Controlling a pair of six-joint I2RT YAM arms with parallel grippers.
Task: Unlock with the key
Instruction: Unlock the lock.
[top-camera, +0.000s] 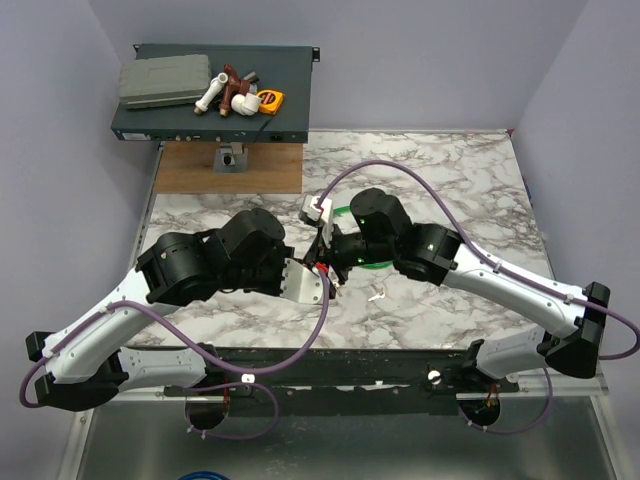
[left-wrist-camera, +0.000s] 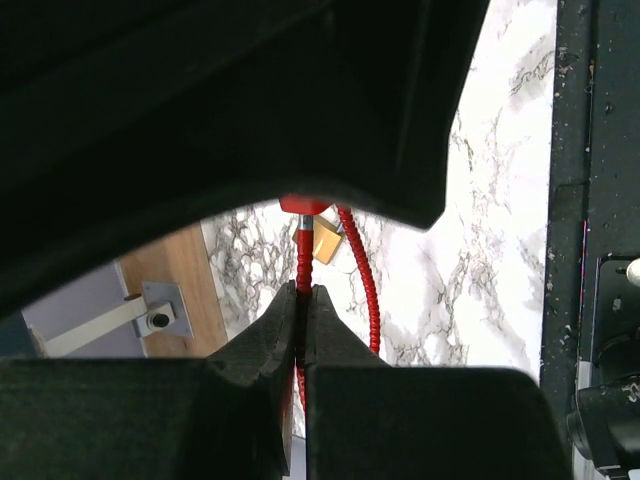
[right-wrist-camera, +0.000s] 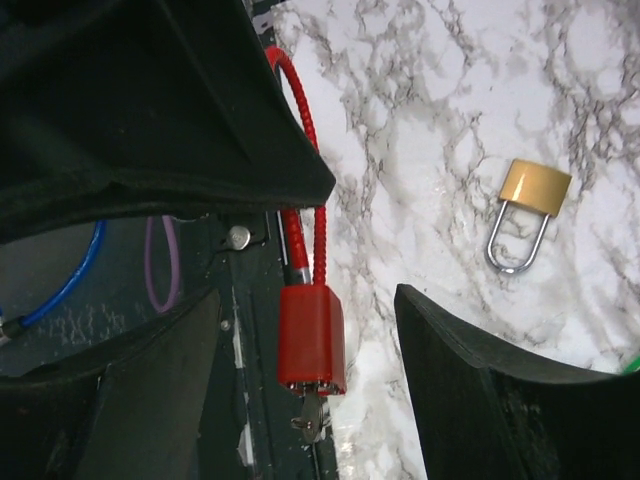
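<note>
Red cable lock (right-wrist-camera: 311, 338) carries key (right-wrist-camera: 312, 418) underneath.

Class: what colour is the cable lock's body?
The cable lock's body is red; the right wrist view shows it best.

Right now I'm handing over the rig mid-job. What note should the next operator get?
Left pincer: shut on the cable of the red cable lock, holding it.
Right pincer: open, fingers either side of the lock body, not gripping.
Key: sticks out of the lock body's end, apparently inserted, with nothing holding it.
Brass padlock: lies apart on the marble table, not involved.
Done: lock held, key seemingly in.
Left: close the right pincer on the key, turn it and free the cable. Both cable ends look seated in the body.
</note>
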